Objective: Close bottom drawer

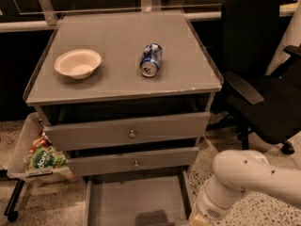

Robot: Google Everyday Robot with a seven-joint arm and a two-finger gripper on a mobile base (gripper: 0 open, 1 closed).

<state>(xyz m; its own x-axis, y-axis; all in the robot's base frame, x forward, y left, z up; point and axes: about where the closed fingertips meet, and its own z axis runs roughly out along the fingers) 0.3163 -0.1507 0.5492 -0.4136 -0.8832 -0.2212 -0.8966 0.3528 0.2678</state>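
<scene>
Left of the cabinet (117, 86), a bin (19, 149) is sitting low beside it, holding bright snack bags (44, 158). On the cabinet top, a bowl (77, 63) is resting toward the left and a can (151, 59) is lying on its side near the middle.

Below the top, two knobbed drawers are standing slightly ajar. Under them, the bottom drawer (136, 199) is sticking well out of the cabinet toward the camera, its bare tray showing and its front panel running off the lower edge.

Just right of that drawer, the arm (240, 175) is reaching down at the cabinet's lower right corner. Its wrist is dipping past the frame edge, so the gripper is lying out of sight there, near the drawer's right side. I cannot tell whether it is released or clenched. Right of the cabinet, a chair (263, 79) is standing close behind the arm.

The risk, as I judge it, is sitting in that off-centre position. A push landing on the right end of the panel could be racking the drawer and jamming it. A hard shove could be jolting the cabinet and rolling the can off. The elbow could also be bumping the chair.
</scene>
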